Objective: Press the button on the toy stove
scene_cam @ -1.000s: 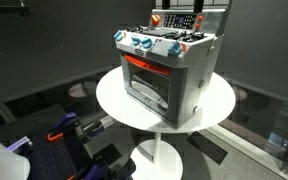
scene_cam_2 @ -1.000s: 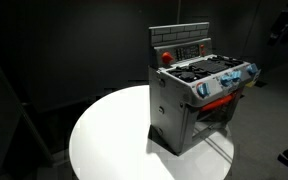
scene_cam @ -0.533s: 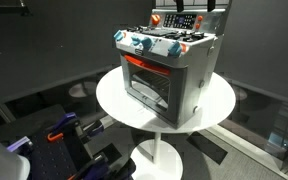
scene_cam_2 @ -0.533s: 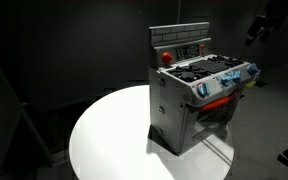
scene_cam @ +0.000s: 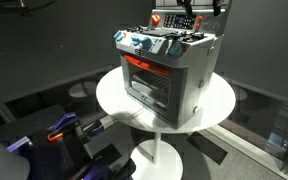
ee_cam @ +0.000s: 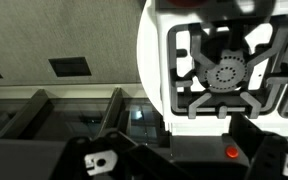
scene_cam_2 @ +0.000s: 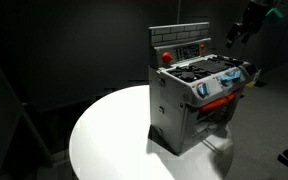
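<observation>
The toy stove [scene_cam: 169,70] is a silver-grey box with a dark glass door, a red-orange strip and blue-white knobs. It stands on a round white table [scene_cam: 114,100] and shows in both exterior views [scene_cam_2: 199,100]. A red button [scene_cam_2: 165,56] sits on its upright back panel and also shows in the wrist view [ee_cam: 231,152]. My gripper [scene_cam_2: 234,32] hovers above and behind the stove, apart from it, and is partly cut off at the top of an exterior view [scene_cam: 191,8]. In the wrist view its dark fingers [ee_cam: 206,148] stand apart and empty, with the back panel between them.
A burner grate [ee_cam: 224,75] lies on the stove top. The white table [scene_cam_2: 104,140] has bare room beside the stove. The surroundings are dark; blue and dark items [scene_cam: 59,135] lie on a dark stand near the table.
My gripper has moved in from the edge of the views, down and toward the stove's back panel. The stove has not moved.
</observation>
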`<state>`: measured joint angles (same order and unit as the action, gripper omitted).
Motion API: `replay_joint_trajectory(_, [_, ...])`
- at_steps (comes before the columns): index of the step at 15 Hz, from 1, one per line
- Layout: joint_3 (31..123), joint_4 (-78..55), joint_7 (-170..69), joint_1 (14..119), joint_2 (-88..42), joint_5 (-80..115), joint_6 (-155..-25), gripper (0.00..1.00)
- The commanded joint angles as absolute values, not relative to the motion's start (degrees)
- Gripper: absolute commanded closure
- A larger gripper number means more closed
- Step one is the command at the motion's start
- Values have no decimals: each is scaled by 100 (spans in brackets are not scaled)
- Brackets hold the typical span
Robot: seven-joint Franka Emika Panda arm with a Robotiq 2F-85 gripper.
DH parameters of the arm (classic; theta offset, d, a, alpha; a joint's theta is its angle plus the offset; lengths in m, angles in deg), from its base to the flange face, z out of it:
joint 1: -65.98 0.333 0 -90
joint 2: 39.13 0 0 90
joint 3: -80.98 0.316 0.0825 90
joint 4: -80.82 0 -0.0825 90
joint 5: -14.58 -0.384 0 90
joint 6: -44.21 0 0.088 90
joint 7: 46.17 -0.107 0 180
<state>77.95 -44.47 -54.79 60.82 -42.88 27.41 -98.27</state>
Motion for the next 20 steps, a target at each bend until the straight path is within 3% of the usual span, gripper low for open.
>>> replay_joint_trajectory(1, [7857,-3810,-5992,6134,-3741,3115,-9721,0])
replay_joint_trajectory(20, [7562,-2480,-6448,6619,-2605,3298,-9564,0])
